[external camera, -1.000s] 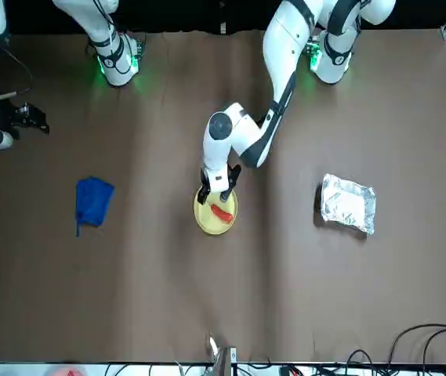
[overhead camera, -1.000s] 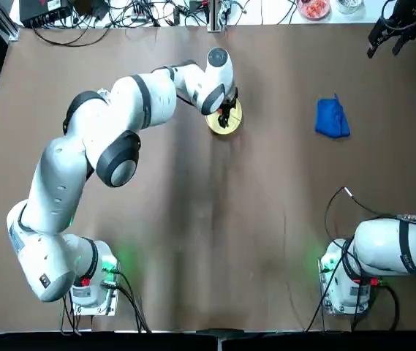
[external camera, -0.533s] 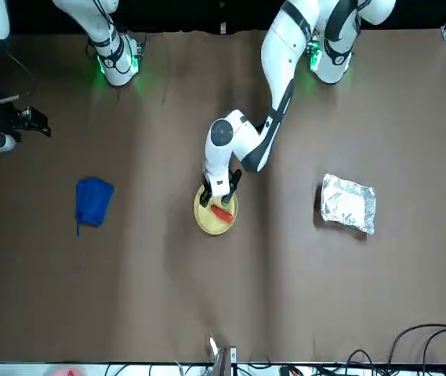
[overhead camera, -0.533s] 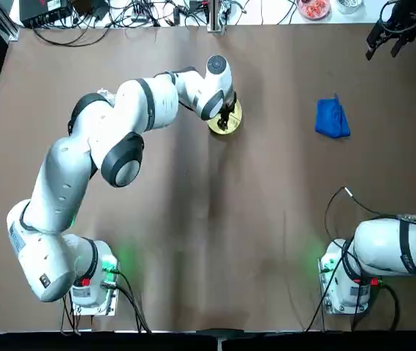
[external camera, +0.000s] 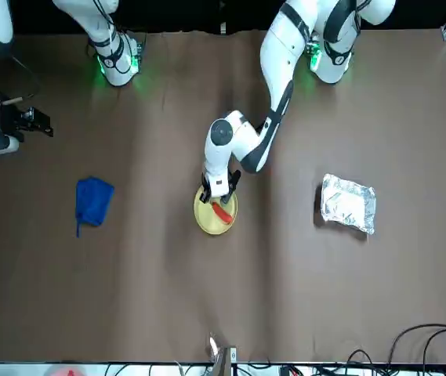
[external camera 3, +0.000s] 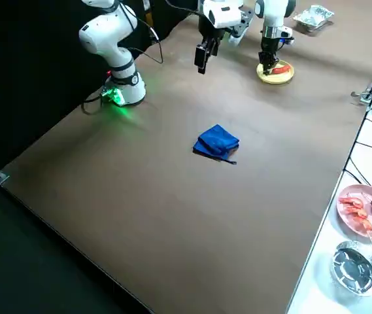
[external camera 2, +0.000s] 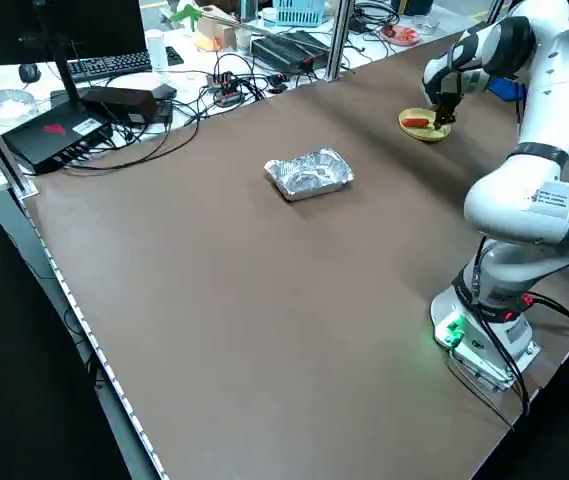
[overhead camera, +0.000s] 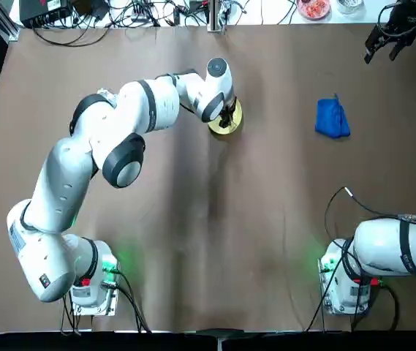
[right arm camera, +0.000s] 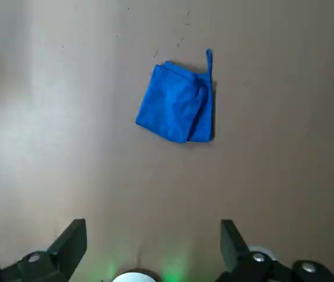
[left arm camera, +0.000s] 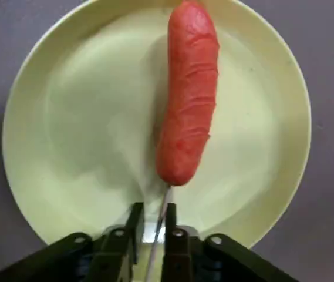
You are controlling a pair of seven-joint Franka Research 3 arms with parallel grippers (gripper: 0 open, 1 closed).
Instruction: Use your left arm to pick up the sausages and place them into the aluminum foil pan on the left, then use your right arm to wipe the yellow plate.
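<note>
On the yellow plate [left arm camera: 84, 117] lies the sausage [left arm camera: 190, 94], its thin stick [left arm camera: 158, 235] between the left gripper [left arm camera: 155, 207]'s slightly parted fingers. Moving it to the foil pan [external camera: 348, 205] and wiping are left; the open right gripper [overhead camera: 379, 53] is beyond the blue cloth [overhead camera: 332, 118].

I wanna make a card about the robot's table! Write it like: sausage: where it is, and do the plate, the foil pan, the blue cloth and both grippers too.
sausage: red, lying on the yellow plate
yellow plate: flat on the table, under the sausage
foil pan: silver and crinkly, to the robot's left of the plate
blue cloth: folded, on the robot's right side
left gripper: over the plate, open
right gripper: raised at the robot's right, open
</note>
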